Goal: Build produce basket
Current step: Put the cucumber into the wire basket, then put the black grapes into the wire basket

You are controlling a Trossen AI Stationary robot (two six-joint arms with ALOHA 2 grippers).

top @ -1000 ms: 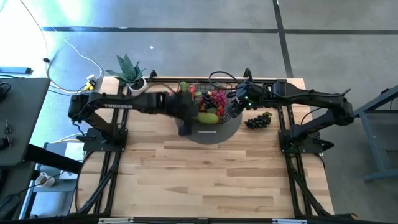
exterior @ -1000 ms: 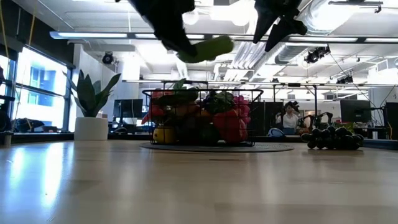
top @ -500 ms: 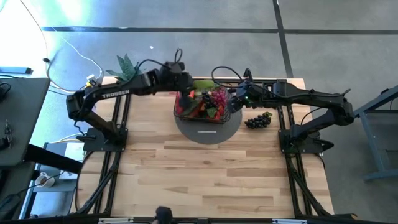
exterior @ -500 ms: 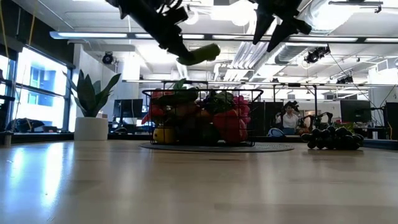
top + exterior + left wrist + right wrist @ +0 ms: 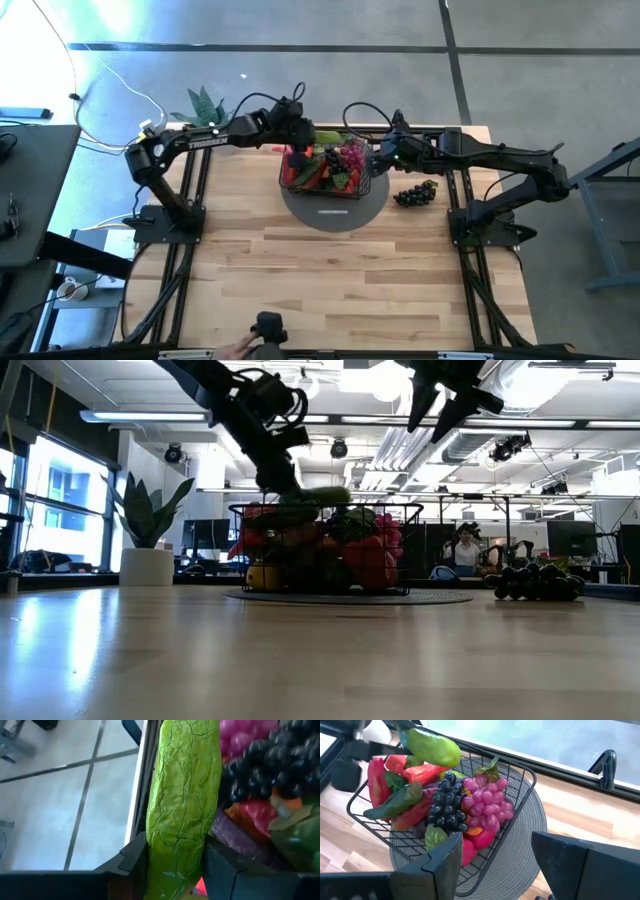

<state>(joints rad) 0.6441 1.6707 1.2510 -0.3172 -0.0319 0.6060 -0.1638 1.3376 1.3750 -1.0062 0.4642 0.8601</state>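
The black wire basket (image 5: pixel 332 168) stands on a grey round mat (image 5: pixel 335 208), heaped with produce: red peppers, dark grapes (image 5: pixel 447 802), pink grapes (image 5: pixel 487 805). My left gripper (image 5: pixel 303 133) is shut on a wrinkled green cucumber (image 5: pixel 185 800) over the basket's far left corner, just above its rim (image 5: pixel 315 494). My right gripper (image 5: pixel 490 865) is open and empty above the basket's right side (image 5: pixel 380 163). A second bunch of dark grapes (image 5: pixel 415 192) lies on the table right of the mat. My left gripper pinches the cucumber's one end (image 5: pixel 172 865) between its two fingers (image 5: pixel 131 862). The fingers slant down from the table's left and lie along the cucumber, which sticks out past them toward the right, about level. Whether it touches the heap, I cannot tell.
A potted green plant (image 5: pixel 205 108) stands at the table's far left corner. A person's hand with a dark object (image 5: pixel 262 335) shows at the near edge. A person (image 5: pixel 465 548) sits in the room behind. Bare wood lies near of the mat.
My left gripper has carried the cucumber from the basket's near side toward the far edge, over the basket's far left corner, and has come down until the cucumber is just above the rim. The hand has appeared at the near edge.
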